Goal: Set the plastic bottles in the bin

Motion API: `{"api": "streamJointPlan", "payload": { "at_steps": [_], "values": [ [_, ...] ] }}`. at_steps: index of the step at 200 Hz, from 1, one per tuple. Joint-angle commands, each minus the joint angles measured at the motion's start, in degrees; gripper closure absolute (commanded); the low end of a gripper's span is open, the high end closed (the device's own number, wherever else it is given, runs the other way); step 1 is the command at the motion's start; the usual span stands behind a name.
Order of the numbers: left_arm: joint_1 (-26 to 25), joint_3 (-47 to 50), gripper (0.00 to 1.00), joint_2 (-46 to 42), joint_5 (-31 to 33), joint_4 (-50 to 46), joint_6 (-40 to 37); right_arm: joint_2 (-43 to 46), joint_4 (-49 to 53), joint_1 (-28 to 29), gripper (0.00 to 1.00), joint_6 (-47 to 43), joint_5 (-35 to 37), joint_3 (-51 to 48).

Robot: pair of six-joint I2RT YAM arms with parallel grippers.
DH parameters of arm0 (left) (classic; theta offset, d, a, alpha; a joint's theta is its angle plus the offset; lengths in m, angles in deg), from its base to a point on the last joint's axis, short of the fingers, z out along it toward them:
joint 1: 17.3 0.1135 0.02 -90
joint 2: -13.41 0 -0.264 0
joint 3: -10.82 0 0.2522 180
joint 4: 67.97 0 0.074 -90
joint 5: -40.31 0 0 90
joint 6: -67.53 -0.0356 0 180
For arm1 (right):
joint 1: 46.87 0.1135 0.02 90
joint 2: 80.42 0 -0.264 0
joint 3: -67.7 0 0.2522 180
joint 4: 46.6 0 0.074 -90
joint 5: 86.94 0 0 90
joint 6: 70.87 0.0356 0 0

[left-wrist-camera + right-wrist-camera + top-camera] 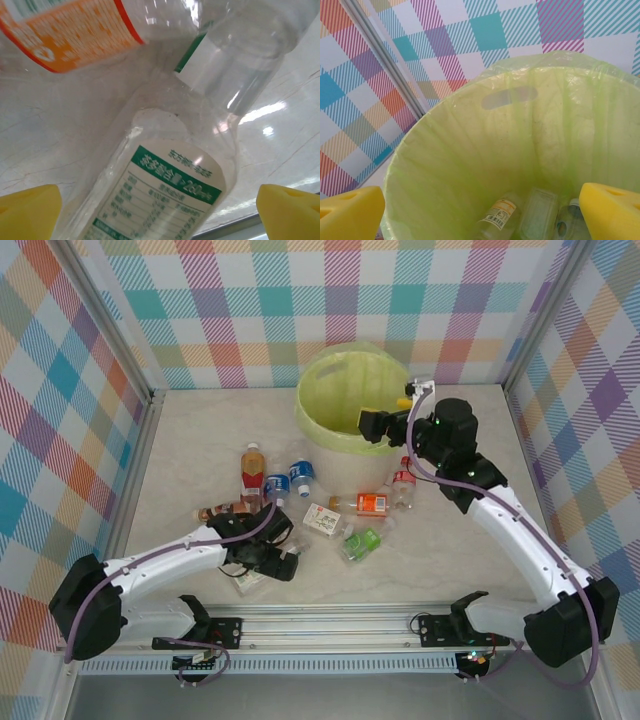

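Observation:
Several plastic bottles lie scattered mid-table, among them an orange-labelled one [371,503], a red-labelled one [404,484] and a green one [360,541]. My left gripper [262,570] is low near the table's front edge. It is open, its yellow fingertips [27,212] wide on either side of a clear bottle with a green-and-white label [170,190], not pressing on it. My right gripper [385,416] hangs open and empty over the bin [325,390]. In the right wrist view the bin's green-lined wall [470,165] shows, with bottles [502,215] lying at the bottom.
In the left wrist view an orange-labelled bottle [75,30] and another clear bottle [240,60] lie just beyond the straddled one. Brown bottles [253,465] and blue-labelled ones [300,476] lie left of centre. Checked walls enclose the table; a metal rail [340,625] runs along the front.

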Motion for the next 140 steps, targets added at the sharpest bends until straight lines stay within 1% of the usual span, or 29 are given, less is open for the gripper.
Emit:
{"api": "streamJointPlan", "payload": {
  "at_steps": [1,10,20,38,74,102,140],
  "values": [
    [-1.0,-0.6,0.00,1.2,3.6,2.0,0.9,3.9,-3.8,0.2,0.00,1.4,1.4,-1.6],
    [-0.9,-1.0,0.00,1.8,4.3,2.4,1.3,5.5,-3.4,0.2,0.00,1.6,2.7,-2.7],
    [-1.0,-0.4,0.00,2.4,3.7,4.0,1.5,7.2,-2.6,0.2,0.00,2.9,5.6,-4.1],
    [-1.0,0.9,0.04,4.2,3.1,6.0,2.2,10.2,-1.6,0.2,0.00,5.4,9.8,-7.8],
    [-1.3,1.1,0.14,7.5,2.1,7.6,2.0,14.0,3.5,0.2,0.00,8.3,14.5,-13.0],
    [-2.1,2.6,0.23,7.5,1.4,12.2,1.7,16.0,3.5,0.2,0.00,9.9,18.7,-17.0],
    [-2.6,2.6,0.35,8.0,1.8,13.3,1.0,16.0,3.0,0.2,0.00,11.3,21.1,-19.4]
  ]
}}
